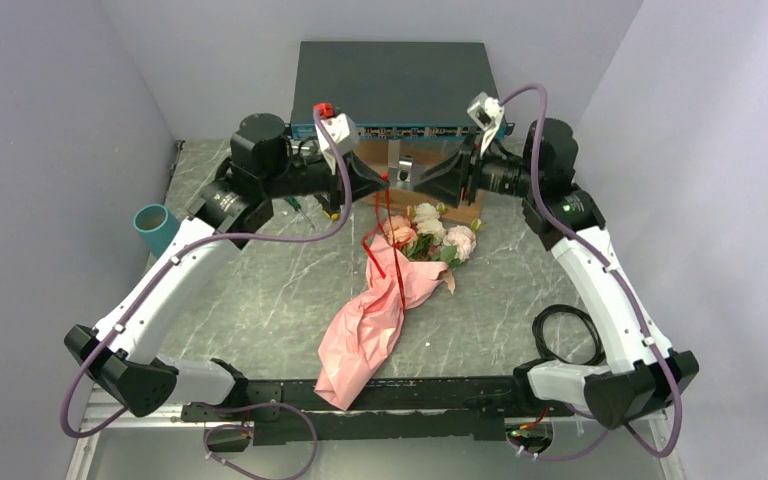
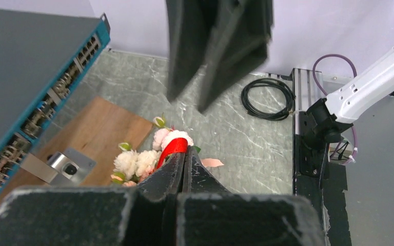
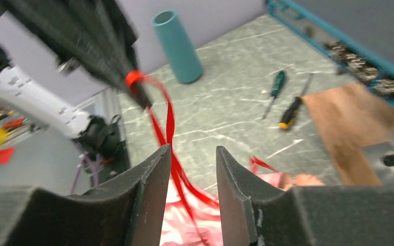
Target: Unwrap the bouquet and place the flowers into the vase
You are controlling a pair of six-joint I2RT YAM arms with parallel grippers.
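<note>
The bouquet lies mid-table, its cream and pink flowers (image 1: pixel 430 230) pointing toward the back and the crinkled pink paper (image 1: pixel 375 325) trailing toward the front edge. A red ribbon (image 1: pixel 392 250) rises from the wrap to my left gripper (image 1: pixel 382 188), which is shut on it above the blooms; the left wrist view shows the ribbon (image 2: pixel 174 148) pinched at the tips of the left gripper (image 2: pixel 184 152). My right gripper (image 1: pixel 422 180) faces it, a short way apart. That right gripper (image 3: pixel 192 154) is open, and the ribbon (image 3: pixel 169 123) hangs just beyond its fingers. The teal vase (image 1: pixel 155 228) stands at the far left.
A network switch (image 1: pixel 395 85) sits at the back with a wooden board (image 1: pixel 465 205) and a metal bracket (image 1: pixel 397 165) in front of it. Two screwdrivers (image 3: pixel 276 87) lie between the vase and the board. A black cable coil (image 1: pixel 570 335) lies near the right arm.
</note>
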